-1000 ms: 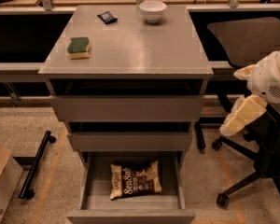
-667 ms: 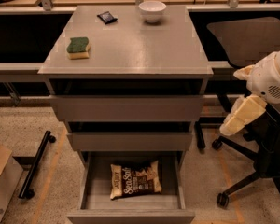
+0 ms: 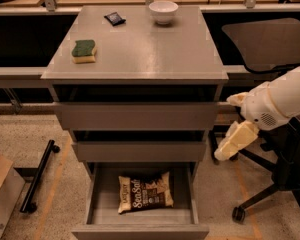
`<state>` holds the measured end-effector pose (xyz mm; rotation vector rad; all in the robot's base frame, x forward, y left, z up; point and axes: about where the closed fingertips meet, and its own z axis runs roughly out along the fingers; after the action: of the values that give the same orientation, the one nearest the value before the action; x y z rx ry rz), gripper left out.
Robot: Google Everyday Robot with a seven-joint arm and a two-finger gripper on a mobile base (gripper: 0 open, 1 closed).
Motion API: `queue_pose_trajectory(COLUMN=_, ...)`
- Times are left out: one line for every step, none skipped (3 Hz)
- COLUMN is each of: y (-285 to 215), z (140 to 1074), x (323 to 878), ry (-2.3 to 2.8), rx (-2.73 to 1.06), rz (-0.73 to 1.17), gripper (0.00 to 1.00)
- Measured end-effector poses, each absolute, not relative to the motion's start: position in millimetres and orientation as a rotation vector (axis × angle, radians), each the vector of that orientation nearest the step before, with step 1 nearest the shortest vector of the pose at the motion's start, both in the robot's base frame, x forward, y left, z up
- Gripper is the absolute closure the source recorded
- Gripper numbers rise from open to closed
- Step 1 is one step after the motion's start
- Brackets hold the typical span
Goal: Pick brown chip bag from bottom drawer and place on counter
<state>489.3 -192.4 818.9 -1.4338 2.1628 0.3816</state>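
The brown chip bag (image 3: 145,193) lies flat in the open bottom drawer (image 3: 140,229), its white "Sea Salt" lettering facing up, a little left of the tray's middle. The counter (image 3: 150,49) is the grey top of the drawer cabinet. My gripper (image 3: 234,141), cream-coloured on a white arm, hangs to the right of the cabinet at the height of the middle drawer. It is above and to the right of the bag and apart from it, holding nothing.
On the counter are a green and yellow sponge (image 3: 84,51), a small black packet (image 3: 114,18) and a white bowl (image 3: 163,11). A black office chair (image 3: 275,109) stands right behind my arm. A black bar (image 3: 37,176) and a cardboard box (image 3: 0,194) lie on the floor at left.
My gripper has moved a little left and down, closer to the cabinet's right side. The bag and the drawer have not moved.
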Motion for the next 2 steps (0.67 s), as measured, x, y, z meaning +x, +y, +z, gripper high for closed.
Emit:
queue_pose_trajectory(y=-162.1, z=752.8, x=487.2, ry=2.128, rx=-1.408, rz=0.530, gripper=0.00)
queue_pose_trajectory(y=-145.8, z=694.9, x=494.2, ry=2.105, rx=-1.344, rz=0.654, gripper=0.00)
